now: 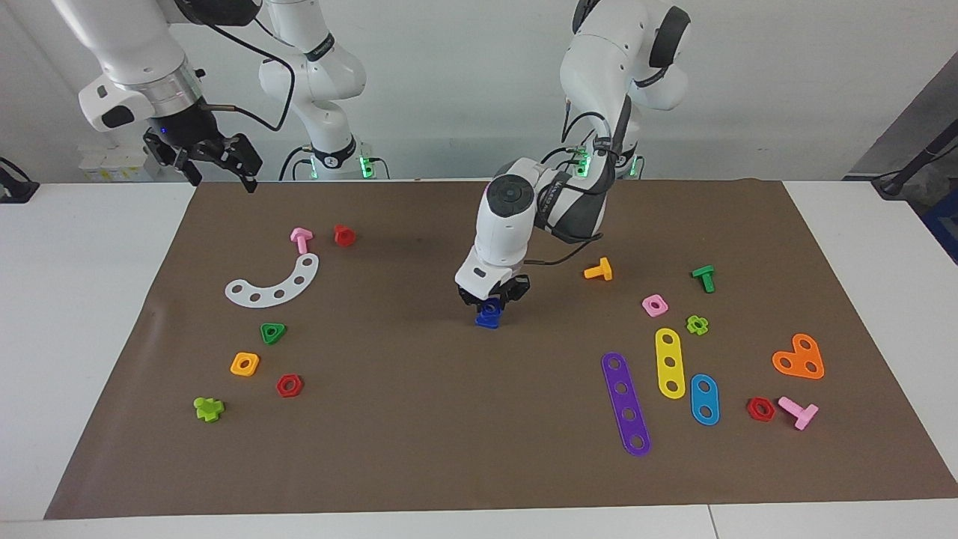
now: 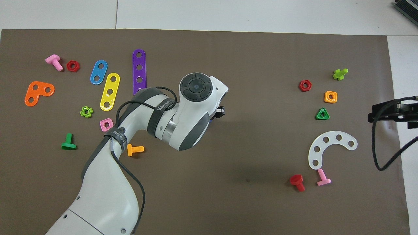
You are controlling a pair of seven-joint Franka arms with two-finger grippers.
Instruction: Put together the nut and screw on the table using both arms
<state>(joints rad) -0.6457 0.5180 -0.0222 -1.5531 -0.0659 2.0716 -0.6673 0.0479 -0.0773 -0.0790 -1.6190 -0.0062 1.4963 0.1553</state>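
— Where was the left gripper [image 1: 492, 299] seen?

— It was seen low over the middle of the brown mat [image 1: 419, 419], pointed straight down, with the fingers closed about the upper of two dark-blue pieces. That piece was taken to be the nut [image 1: 491, 306]; the piece beneath, resting on the mat, was taken to be the screw [image 1: 487, 320], head down and shaft upward.

— Could that be told for certain?

— It could not. In the overhead view both pieces were hidden under the wrist, and only a fingertip was shown.

— Which relation was judged to matter for the coming move?

— The vertical one. The nut was held directly above the screw, touching or nearly so, and the shaft's axis was judged to run up into the hole.

— And the right gripper [image 1: 213, 159]?

— It was held high over the mat's edge at the right arm's end, fingers spread and empty, waiting. The left arm was plainly the nearer.
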